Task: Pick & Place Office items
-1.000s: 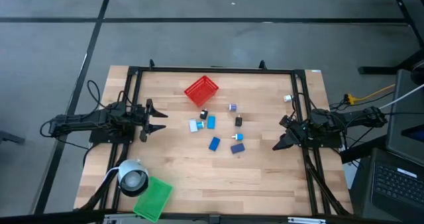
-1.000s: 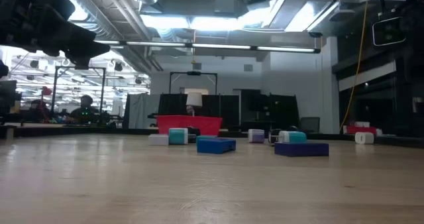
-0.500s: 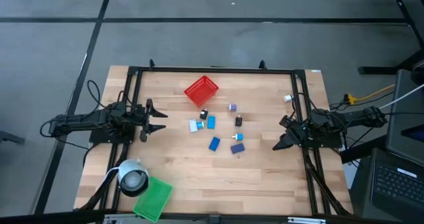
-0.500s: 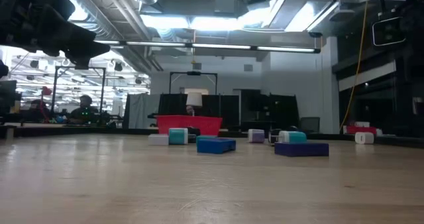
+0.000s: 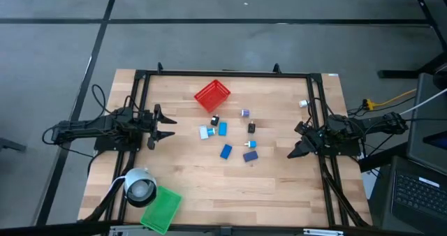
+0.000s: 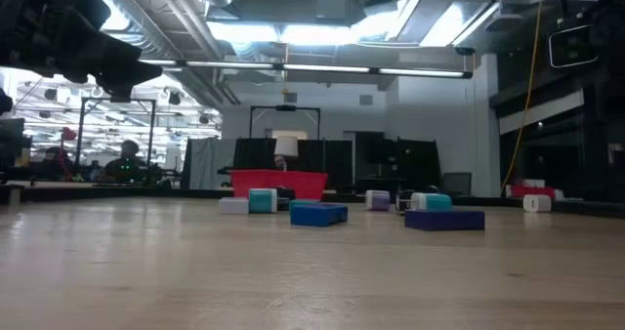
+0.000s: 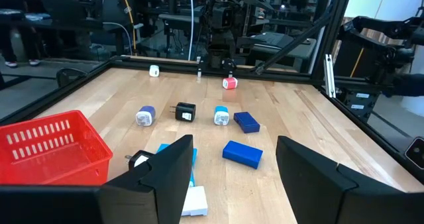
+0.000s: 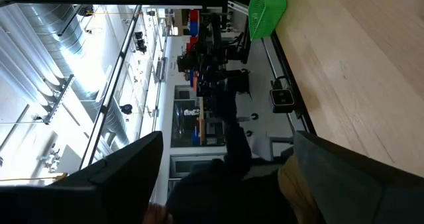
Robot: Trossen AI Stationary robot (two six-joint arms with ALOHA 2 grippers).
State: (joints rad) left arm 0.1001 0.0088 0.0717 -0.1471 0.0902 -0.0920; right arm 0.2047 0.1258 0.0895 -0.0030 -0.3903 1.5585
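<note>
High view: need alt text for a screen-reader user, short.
Overhead shot of a wooden table with small office items, mostly blue blocks, scattered mid-table near a red mesh basket. The left end effector and right end effector wait open at opposite table edges, holding nothing. A green tray lies at the near-left corner.

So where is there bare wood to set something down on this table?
Free: the near strip between the green tray and the right gripper, and the far right corner beyond the purple bit. Crowded: mid-table, the blue blocks below the red basket.
</note>
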